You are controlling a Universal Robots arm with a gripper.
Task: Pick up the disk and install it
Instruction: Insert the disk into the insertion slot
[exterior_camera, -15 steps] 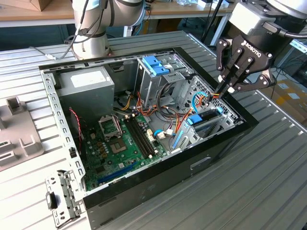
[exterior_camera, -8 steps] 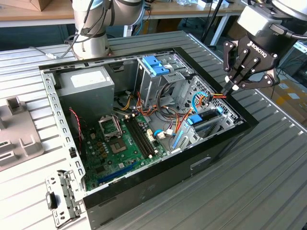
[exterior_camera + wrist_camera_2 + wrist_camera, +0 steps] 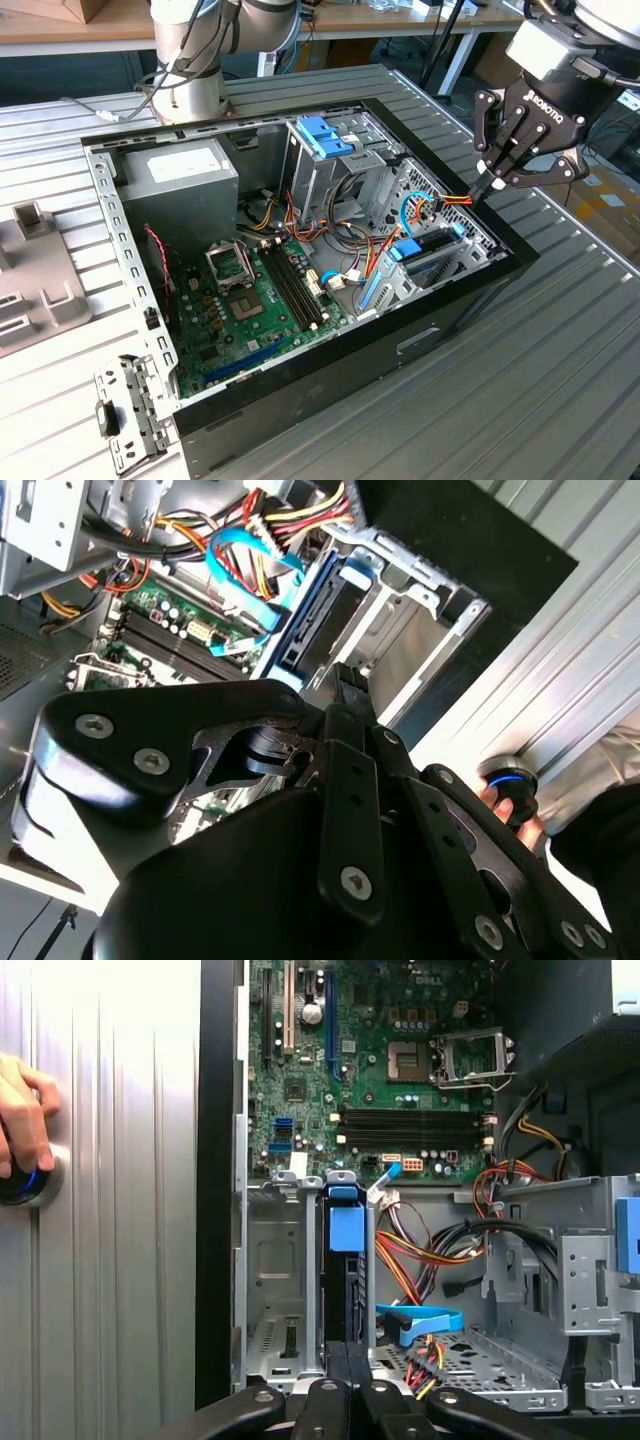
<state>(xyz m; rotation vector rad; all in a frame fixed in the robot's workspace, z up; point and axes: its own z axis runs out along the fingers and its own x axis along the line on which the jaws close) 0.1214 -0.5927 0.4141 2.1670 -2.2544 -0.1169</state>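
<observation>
The disk [image 3: 425, 252] is a flat rectangular hard drive with a dark body edged by a light-blue carrier rail. It stands on edge in the metal drive bay at the corner of the open computer case, toward the exterior view's right, near the case's black side wall. In the first wrist view the disk [image 3: 346, 1290] shows as a narrow dark slab with a blue tab at one end. In the second wrist view the disk [image 3: 318, 615] sits slotted between blue rails.
</observation>
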